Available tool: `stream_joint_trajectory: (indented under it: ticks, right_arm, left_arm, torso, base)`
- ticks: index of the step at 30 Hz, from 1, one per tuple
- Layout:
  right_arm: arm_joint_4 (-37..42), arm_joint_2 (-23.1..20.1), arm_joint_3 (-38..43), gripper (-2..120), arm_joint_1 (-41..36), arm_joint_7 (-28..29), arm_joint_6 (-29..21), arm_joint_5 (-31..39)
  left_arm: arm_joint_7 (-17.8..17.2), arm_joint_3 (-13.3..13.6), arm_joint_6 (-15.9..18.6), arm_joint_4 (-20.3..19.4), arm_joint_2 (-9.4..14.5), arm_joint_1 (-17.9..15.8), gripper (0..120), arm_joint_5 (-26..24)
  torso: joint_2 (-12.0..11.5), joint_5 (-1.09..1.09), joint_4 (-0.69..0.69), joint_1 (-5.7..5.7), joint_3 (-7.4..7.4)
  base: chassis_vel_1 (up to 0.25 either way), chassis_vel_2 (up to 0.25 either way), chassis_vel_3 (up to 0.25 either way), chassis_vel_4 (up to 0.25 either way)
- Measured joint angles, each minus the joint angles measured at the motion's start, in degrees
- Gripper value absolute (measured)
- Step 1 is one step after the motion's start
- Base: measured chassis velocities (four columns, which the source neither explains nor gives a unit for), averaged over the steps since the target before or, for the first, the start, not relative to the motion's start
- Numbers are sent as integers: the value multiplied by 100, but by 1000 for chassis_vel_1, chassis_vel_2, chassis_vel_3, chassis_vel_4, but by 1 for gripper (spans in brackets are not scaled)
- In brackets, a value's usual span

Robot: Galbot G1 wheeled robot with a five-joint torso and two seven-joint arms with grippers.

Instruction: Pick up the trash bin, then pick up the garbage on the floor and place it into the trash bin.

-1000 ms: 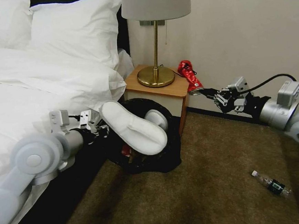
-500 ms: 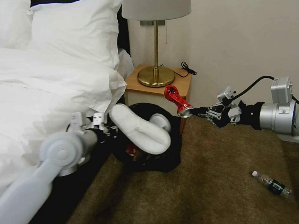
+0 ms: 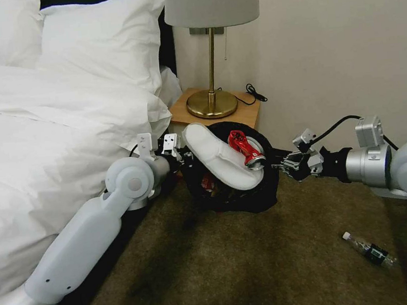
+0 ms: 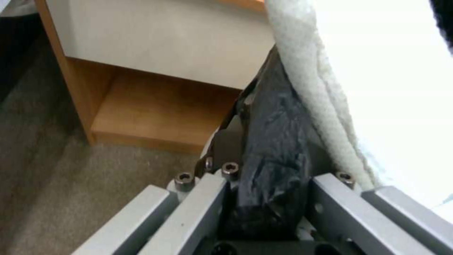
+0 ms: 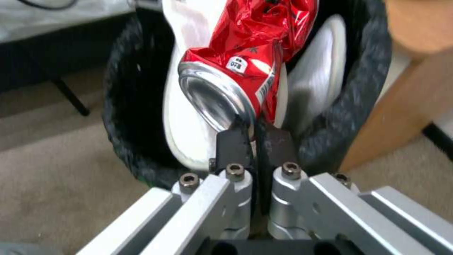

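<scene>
Bed [image 3: 47, 136] with white pillows and duvet takes up the robot's left side of the room; brown carpet [image 3: 249, 261] covers the floor. A wooden nightstand [image 3: 250, 113] stands in the corner between bed and wall, a brass lamp [image 3: 212, 67] on top, a black cord beside its base.

Trash bin [image 3: 263, 190], lined with crinkly black plastic, is held off the carpet in front of the nightstand, tipped so its mouth faces toward the robot and slightly up. Left gripper [image 3: 180, 156] is at the bin's rim on the bed side; in the left wrist view its fingers [image 4: 226, 141] are clamped onto a fold of the black liner [image 4: 274, 148], with the slipper's fuzzy edge right alongside.

A white slipper [image 3: 221, 163] lies across the bin mouth, one end jutting past the rim. A second slipper [image 5: 316, 71] sits deeper inside.

Right gripper [image 3: 283, 164] reaches in from the robot's right, at the bin's rim. Its fingers [image 5: 233, 143] are pinched tight on the silver rim of a crushed red can [image 3: 243, 148]. The can hangs over the bin's opening, resting against the slippers, bottom end pointing back at the gripper.

Clear bottle [image 3: 368, 251] with a dark label lies on the carpet, well apart from the bin, on the robot's right.
</scene>
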Motion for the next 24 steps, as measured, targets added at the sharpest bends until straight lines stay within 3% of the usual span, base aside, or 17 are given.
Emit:
stream_joint_trajectory:
  ticks: [2, 5, 11, 24]
  right_arm:
    - [-35, 85, -202, 0, 145, 145, -73, 53]
    - [-177, 579, -1013, 0, 1000, 728, -161, 462]
    - [-469, 1087, -1923, 0, 1773, 1030, -165, 700]
    - [-487, 977, -2148, 0, 1664, 1060, -154, 631]
  left_arm:
    - [0, 0, 0, 4, -33, 8, 1, 13]
    - [-52, 36, 0, 8, -117, 45, 1, 96]
    - [-135, 94, 0, -2, -181, 74, 1, 122]
    - [-17, 68, 1, 69, -271, -16, 1, 321]
  torso:
    - [0, -1, -1, -1, 0]
    - [0, 2, 0, 0, 0]
    - [0, 0, 3, 0, 1]
    - [0, 1, 0, -1, 0]
  base:
    - [0, 0, 0, 0]
    - [0, 0, 0, 0]
    - [0, 0, 0, 0]
    - [0, 0, 0, 0]
